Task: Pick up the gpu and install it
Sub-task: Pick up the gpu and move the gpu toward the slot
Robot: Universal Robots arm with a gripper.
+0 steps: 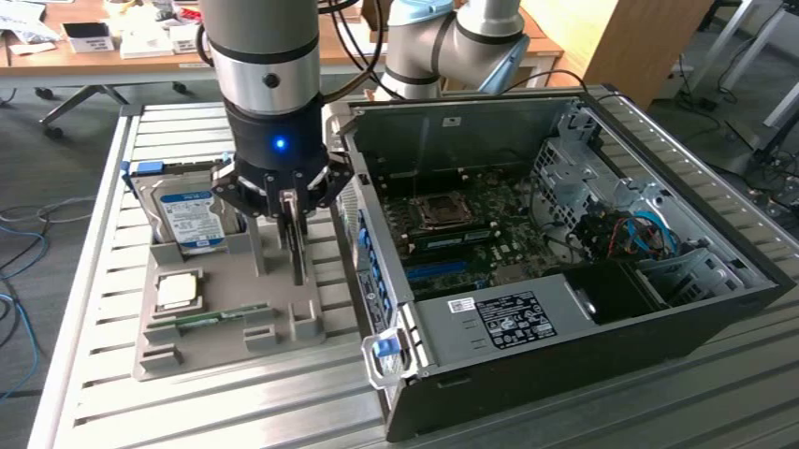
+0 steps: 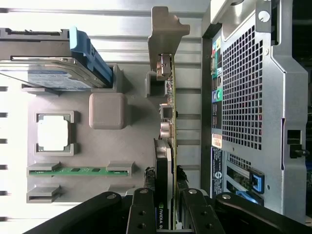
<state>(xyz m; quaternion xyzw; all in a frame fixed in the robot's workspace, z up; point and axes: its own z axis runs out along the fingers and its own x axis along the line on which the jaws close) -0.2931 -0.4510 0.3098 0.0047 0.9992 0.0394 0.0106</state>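
Observation:
The gpu is a thin green card standing on edge over the grey parts holder, just outside the open computer case. My gripper comes straight down on its upper edge, one finger on each face. In the wrist view the gpu runs edge-on, its silver bracket at the far end and its black fan at the near end, pinched between the black fingers of my gripper. I cannot tell whether its lower edge still rests in the holder's slot. The motherboard lies exposed inside the case.
The holder also carries a silver hard drive with a blue-white label, a square processor and a long green memory stick. The case's rear wall stands close beside the card. Cables lie on the floor.

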